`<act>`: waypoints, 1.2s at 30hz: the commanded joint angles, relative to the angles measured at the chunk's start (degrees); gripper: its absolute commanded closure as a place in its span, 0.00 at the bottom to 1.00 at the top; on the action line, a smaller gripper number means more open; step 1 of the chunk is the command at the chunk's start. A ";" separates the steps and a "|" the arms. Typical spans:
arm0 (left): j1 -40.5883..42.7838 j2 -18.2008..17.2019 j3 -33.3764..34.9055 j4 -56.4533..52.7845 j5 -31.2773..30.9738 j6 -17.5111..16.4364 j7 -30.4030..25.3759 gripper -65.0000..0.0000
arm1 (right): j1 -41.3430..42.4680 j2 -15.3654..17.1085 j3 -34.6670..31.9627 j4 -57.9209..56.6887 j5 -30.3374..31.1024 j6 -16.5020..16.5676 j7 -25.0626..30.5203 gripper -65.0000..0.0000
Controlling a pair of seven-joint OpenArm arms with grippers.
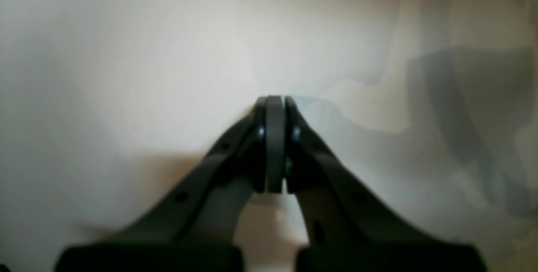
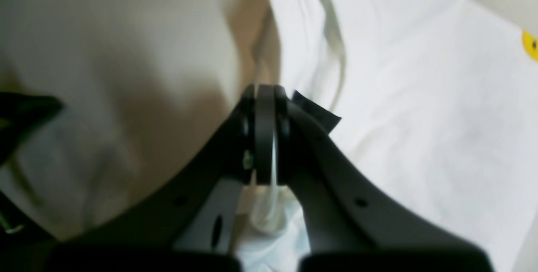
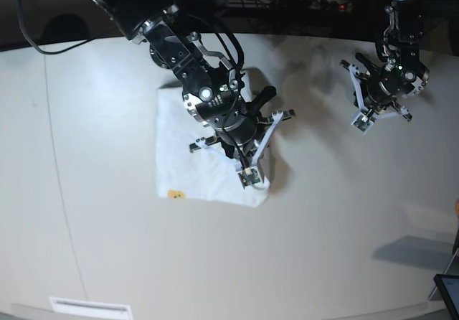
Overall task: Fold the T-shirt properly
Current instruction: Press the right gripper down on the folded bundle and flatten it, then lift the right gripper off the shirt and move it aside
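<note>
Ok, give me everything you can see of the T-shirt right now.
The T-shirt lies on the table as a compact white rectangle, plain side up, soft and lightly creased. A scrap of yellow print peeks out at its near edge. The right gripper is shut on a fold of it at the near corner. The left gripper is shut, away from it.

Pale table (image 3: 93, 248) — folded white T-shirt (image 3: 179, 148) on it

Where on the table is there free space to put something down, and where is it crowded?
Bare table lies left of the folded T-shirt, along the near edge below it, and between the T-shirt and the left claw. It is crowded at the T-shirt's right edge, where the right claw pinches the cloth.
</note>
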 commanded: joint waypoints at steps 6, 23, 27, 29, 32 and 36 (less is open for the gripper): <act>-0.35 -0.63 -0.32 0.63 -0.23 -0.18 -0.23 1.00 | -0.46 1.41 3.35 6.81 -0.44 -7.79 -8.67 1.00; -0.35 -0.63 -0.41 0.63 -0.49 -0.18 -0.23 1.00 | -13.21 2.56 1.24 7.16 -0.35 -7.62 -2.16 1.00; -0.35 -0.63 -0.41 0.63 -0.49 -0.18 -0.23 1.00 | -13.12 0.62 -1.05 6.90 -0.35 -7.62 -2.07 1.00; -0.35 -0.63 -0.41 0.63 -0.49 -0.18 -0.23 1.00 | -13.03 0.01 -1.49 6.81 -0.35 -7.62 -1.90 1.00; -0.35 -0.63 -0.41 0.63 -0.58 -0.18 -0.23 1.00 | -12.94 -0.26 -1.49 5.67 -0.35 -7.53 -1.90 0.99; -0.35 -0.63 -0.41 0.63 -0.58 -0.18 -0.23 1.00 | -10.74 0.01 -4.04 2.59 1.67 -7.53 -1.81 0.99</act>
